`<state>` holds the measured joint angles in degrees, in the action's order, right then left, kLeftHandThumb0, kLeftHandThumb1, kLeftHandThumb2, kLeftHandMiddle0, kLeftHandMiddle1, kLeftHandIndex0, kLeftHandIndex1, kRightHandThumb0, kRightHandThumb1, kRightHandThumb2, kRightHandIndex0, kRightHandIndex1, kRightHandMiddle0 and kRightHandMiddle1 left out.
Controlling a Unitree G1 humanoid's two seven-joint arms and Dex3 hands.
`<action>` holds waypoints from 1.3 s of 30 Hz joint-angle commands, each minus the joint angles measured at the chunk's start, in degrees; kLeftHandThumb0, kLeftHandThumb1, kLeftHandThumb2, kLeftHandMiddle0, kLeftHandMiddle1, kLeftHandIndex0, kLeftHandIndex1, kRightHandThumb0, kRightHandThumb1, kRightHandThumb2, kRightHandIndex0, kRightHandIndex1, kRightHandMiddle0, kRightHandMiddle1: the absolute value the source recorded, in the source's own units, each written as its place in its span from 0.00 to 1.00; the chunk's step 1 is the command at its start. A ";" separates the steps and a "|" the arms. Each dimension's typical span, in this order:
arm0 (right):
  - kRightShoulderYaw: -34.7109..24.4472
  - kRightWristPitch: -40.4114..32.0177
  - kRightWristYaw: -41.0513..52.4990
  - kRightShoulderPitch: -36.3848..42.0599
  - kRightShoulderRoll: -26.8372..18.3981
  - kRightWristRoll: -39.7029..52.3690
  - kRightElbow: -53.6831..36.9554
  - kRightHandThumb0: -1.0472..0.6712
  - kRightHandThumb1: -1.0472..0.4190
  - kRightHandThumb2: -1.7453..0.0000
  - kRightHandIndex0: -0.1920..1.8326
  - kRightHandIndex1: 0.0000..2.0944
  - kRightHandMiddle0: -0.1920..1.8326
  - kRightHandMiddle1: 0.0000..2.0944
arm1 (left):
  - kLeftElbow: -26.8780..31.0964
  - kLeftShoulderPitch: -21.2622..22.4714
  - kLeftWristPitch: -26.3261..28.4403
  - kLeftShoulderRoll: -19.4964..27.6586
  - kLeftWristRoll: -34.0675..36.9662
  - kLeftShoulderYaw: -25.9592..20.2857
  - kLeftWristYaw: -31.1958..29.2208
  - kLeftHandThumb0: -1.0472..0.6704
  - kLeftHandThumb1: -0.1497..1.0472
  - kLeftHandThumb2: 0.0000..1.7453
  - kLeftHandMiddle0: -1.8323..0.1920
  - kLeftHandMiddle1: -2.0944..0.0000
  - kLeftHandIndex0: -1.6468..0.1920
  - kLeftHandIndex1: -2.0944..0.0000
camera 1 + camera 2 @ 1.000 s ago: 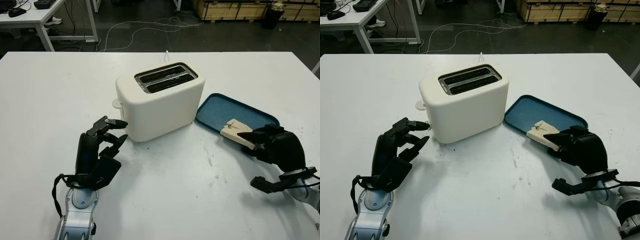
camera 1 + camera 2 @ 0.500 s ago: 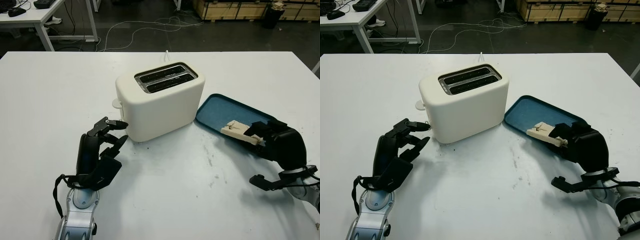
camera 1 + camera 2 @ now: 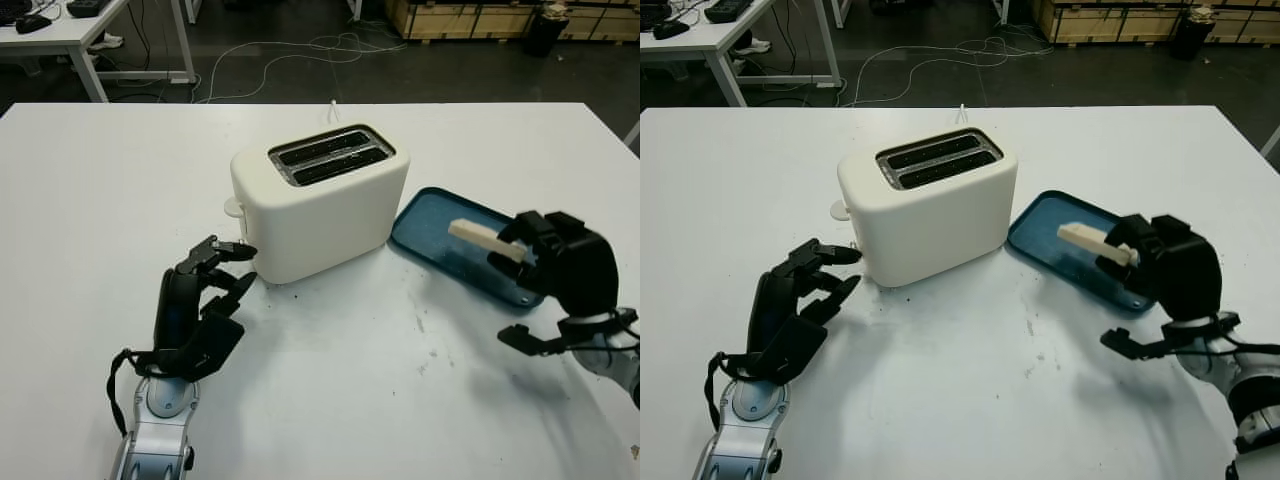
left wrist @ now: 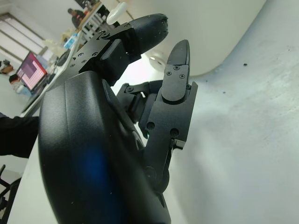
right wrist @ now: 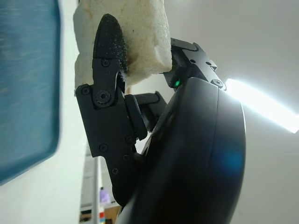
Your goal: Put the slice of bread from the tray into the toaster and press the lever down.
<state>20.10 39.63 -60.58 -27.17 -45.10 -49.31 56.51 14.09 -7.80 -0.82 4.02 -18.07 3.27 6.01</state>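
I see my right hand [image 3: 560,265] clamped on the bread slice [image 3: 485,240], which sticks out from its fingers toward the toaster [image 3: 318,200], lifted above the blue tray [image 3: 428,220]. My left hand [image 3: 200,300] holds nothing, just beside the toaster's lever [image 3: 233,207] end.

dark floor [image 3: 300,60] with cables [image 3: 300,55], white desk [image 3: 60,40], wooden crates [image 3: 470,18]
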 commanded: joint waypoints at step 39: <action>-3.42 -7.62 90.94 -60.36 9.47 24.72 10.15 0.30 0.09 0.86 0.60 0.83 0.50 0.82 | 0.00 -0.71 0.84 -1.29 -0.90 1.44 1.25 0.50 0.89 0.13 0.60 0.34 0.57 0.58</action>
<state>15.89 32.58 30.71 -85.85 -36.40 -23.59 65.95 14.22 -8.17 0.03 2.87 -18.32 4.35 6.85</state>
